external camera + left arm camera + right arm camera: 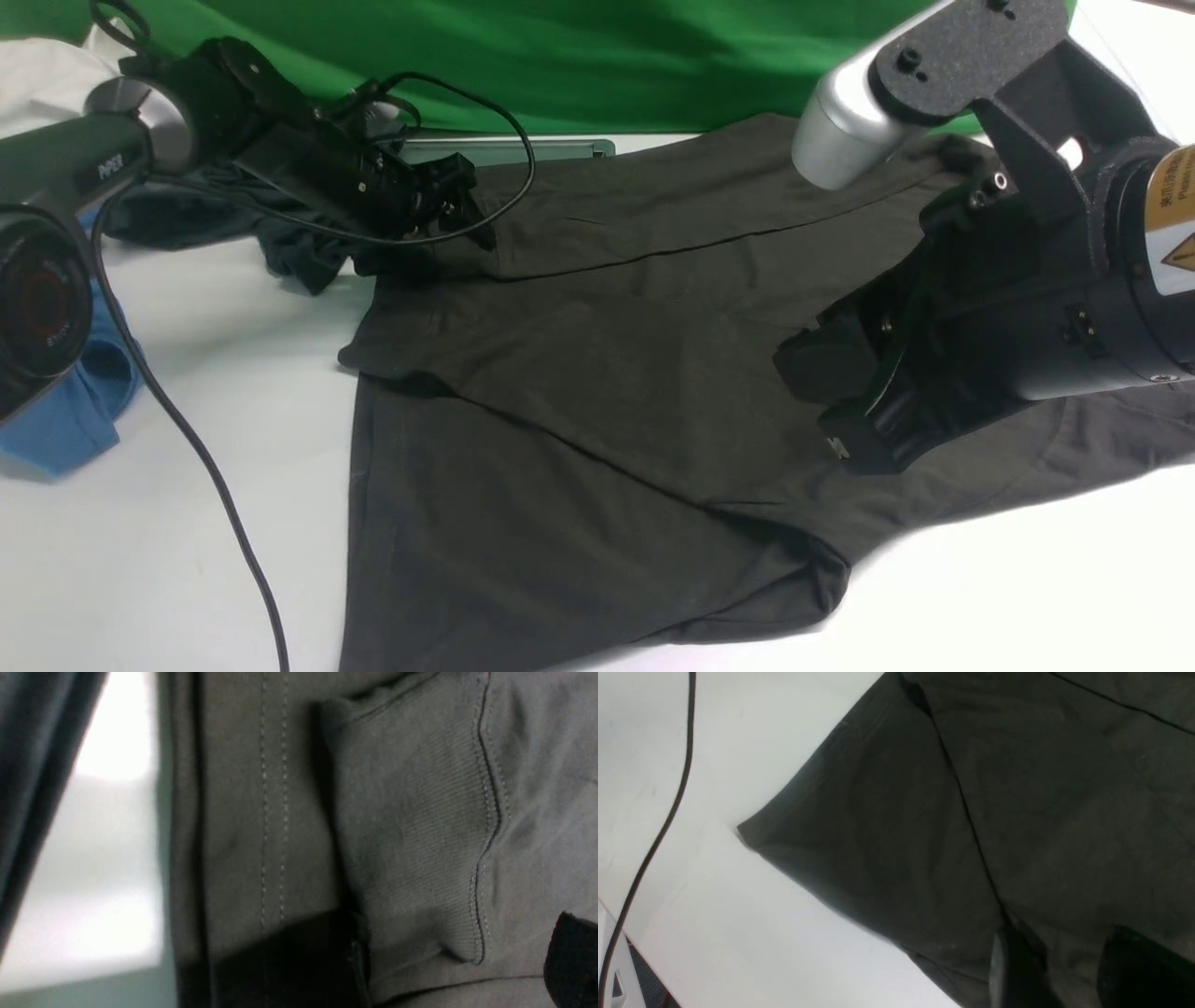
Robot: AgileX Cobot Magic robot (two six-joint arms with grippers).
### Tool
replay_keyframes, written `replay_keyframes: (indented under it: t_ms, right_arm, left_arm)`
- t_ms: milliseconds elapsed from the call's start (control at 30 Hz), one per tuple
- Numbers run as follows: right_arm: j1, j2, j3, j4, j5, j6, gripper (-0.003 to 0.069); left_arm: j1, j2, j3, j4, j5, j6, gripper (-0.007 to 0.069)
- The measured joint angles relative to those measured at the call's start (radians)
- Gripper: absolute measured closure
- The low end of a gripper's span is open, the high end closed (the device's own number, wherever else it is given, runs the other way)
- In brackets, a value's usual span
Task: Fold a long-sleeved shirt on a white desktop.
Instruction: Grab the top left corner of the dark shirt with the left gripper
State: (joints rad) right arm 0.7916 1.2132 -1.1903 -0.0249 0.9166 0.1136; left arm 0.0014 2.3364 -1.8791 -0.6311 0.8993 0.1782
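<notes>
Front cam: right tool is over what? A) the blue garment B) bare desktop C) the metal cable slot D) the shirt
D: the right tool hangs over the right half of the dark shirt, and its wrist view shows dark cloth all around its fingers.

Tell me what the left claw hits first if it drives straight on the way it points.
Probably the long-sleeved shirt: its ribbed band lies just ahead of the left claw, though exact depth is unclear.
</notes>
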Motion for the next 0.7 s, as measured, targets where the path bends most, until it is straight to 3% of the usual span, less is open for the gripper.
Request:
replay_keyframes:
  t_ms: [267,333,433,700]
  right_arm:
    - [0.000,0.000,0.000,0.000,0.000,0.000,0.0384]
    - [0.000,0.000,0.000,0.000,0.000,0.000,0.0384]
    - [0.000,0.000,0.000,0.000,0.000,0.000,0.0384]
    - [0.000,0.000,0.000,0.000,0.001,0.000,0.0384]
  left_arm:
    - [0.000,0.001,-0.002,0.008,-0.003,-0.021,0.0082]
    - [0.000,0.003,-0.002,0.007,-0.012,-0.023,0.0120]
    - [0.000,0.007,-0.002,0.007,-0.027,-0.030,0.0202]
    - [0.000,0.015,-0.002,0.008,-0.047,-0.030,0.0574]
